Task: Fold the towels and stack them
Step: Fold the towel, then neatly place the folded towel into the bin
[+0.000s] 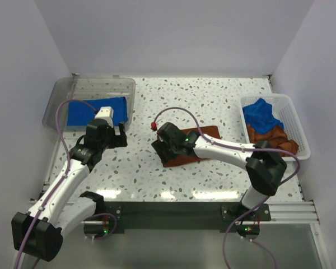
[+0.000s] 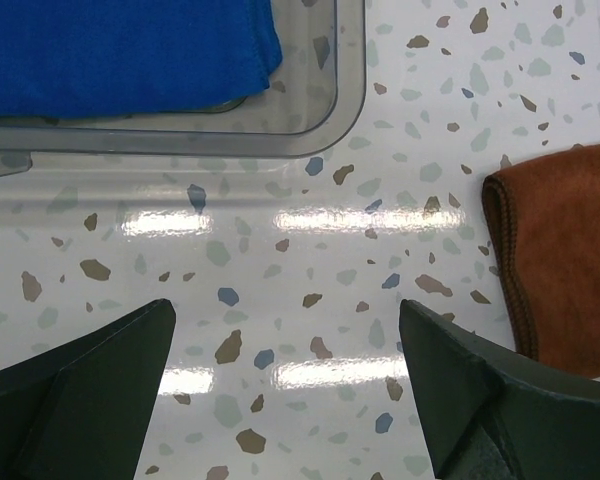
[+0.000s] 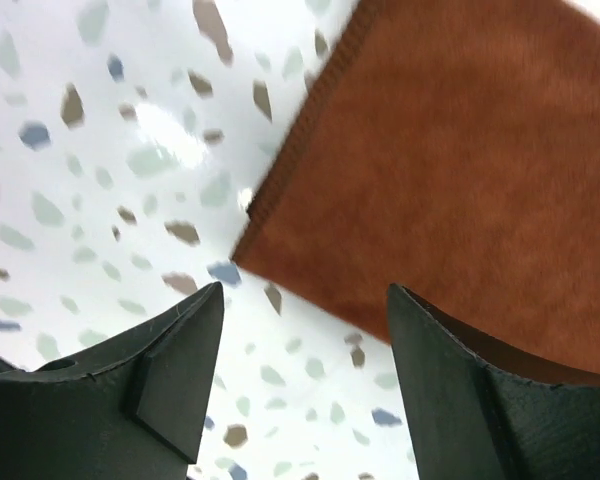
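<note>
Hovering right pincer [image 3: 305, 300] open, empty, over rust-brown towel [image 3: 460, 170] corner; left pincer [image 2: 285, 310] wide open, empty.

No readable text, label, brand, number or sign found in any of my three views.
</note>
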You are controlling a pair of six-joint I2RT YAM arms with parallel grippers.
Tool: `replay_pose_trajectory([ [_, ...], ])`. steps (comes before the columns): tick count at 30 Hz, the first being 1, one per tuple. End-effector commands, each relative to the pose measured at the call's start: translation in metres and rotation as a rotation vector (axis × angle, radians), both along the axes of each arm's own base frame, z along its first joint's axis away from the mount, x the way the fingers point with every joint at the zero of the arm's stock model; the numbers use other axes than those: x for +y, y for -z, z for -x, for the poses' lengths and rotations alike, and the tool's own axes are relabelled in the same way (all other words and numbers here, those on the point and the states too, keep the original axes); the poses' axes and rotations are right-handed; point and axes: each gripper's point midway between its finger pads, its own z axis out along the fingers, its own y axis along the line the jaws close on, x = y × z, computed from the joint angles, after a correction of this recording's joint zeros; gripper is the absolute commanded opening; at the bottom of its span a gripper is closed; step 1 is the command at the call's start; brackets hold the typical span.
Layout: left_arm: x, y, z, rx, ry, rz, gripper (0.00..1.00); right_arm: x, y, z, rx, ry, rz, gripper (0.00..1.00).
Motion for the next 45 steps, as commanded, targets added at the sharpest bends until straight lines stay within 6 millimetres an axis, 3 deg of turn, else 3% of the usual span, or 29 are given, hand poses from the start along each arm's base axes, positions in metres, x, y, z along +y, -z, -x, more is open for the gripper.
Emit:
replay_pose_trajectory([
  [1, 0.007, -0.011, -0.010, -0.057, -0.043, -0.001, 1.00, 0.023, 0.002, -0.013, -0.015, 0.042, -0.011, 0.70],
  [9, 0.009, -0.009, -0.011, -0.046, -0.057, -0.002, 1.00, 0.041, 0.024, -0.025, -0.018, 0.080, 0.050, 0.63],
  [14, 0.006, -0.006, -0.011, -0.039, -0.049, 0.012, 1.00, 0.039, 0.047, -0.023, 0.003, 0.093, 0.097, 0.61],
  [18, 0.000, 0.000, -0.010, -0.011, -0.036, 0.034, 1.00, 0.027, 0.071, -0.019, 0.028, 0.115, 0.182, 0.58],
  [23, -0.015, 0.009, -0.009, 0.035, -0.013, 0.114, 1.00, 0.015, 0.091, -0.012, 0.048, 0.128, 0.232, 0.37],
  [26, -0.027, 0.015, -0.008, 0.065, -0.003, 0.189, 1.00, 0.025, 0.085, -0.010, 0.057, 0.088, 0.171, 0.12],
  [27, -0.030, 0.015, -0.009, 0.065, -0.004, 0.207, 1.00, 0.038, 0.072, -0.011, 0.050, 0.068, 0.095, 0.01],
  [36, -0.070, 0.034, -0.015, 0.184, 0.004, 0.444, 1.00, 0.063, 0.010, -0.021, -0.021, 0.051, -0.179, 0.00],
  [40, -0.091, 0.051, -0.017, 0.244, 0.020, 0.558, 1.00, 0.065, 0.002, -0.019, -0.021, 0.057, -0.248, 0.00],
  [45, -0.115, 0.052, -0.025, 0.244, 0.033, 0.632, 1.00, 0.070, -0.005, -0.018, -0.025, 0.061, -0.314, 0.00],
])
